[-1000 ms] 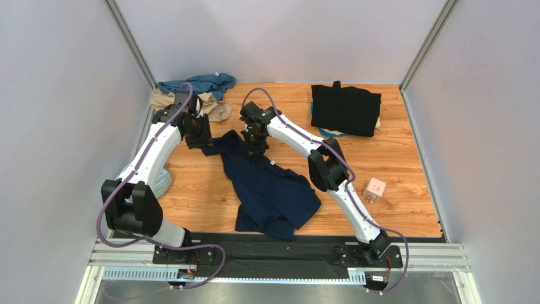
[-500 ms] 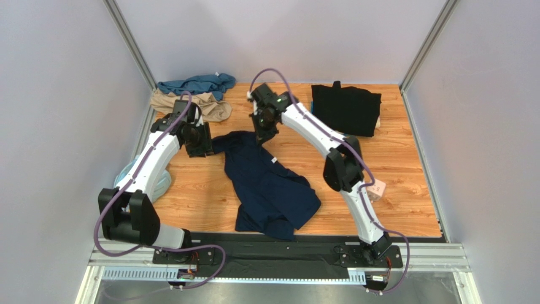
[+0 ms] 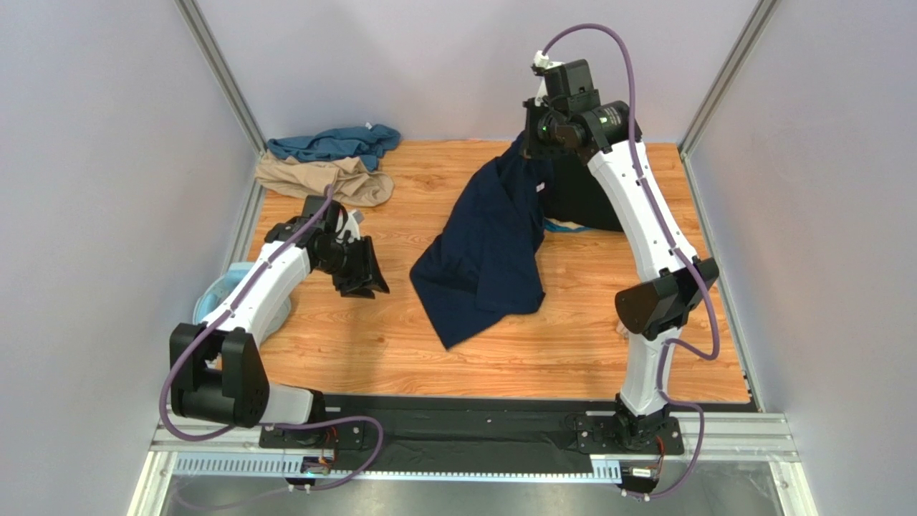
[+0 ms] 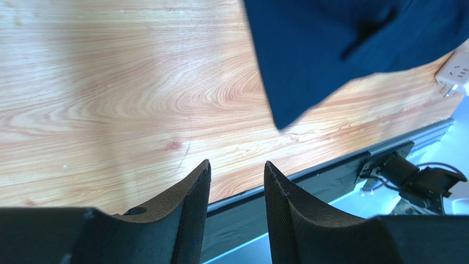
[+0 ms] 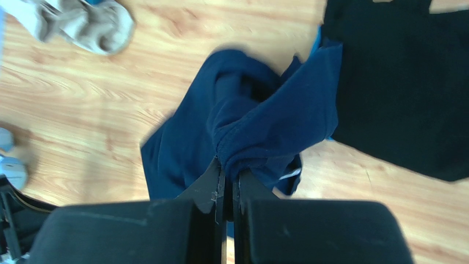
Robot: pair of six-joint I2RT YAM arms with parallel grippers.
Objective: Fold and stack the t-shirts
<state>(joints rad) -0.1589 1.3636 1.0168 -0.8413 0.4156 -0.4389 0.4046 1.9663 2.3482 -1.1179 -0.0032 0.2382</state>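
Toward one o'clock, the right gripper point(image 5: 226, 177) pinched shut on a bunched edge of the soft, limp dark navy cloth t-shirt point(image 3: 487, 245); shoulders seemed better holds. At nine o'clock, the left gripper point(image 4: 236, 171) gaped empty.

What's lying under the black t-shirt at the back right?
A thin teal edge pokes out beneath the black t-shirt on its near side. What it belongs to is hidden, covered by the black t-shirt itself and by the navy t-shirt hanging from the right gripper.
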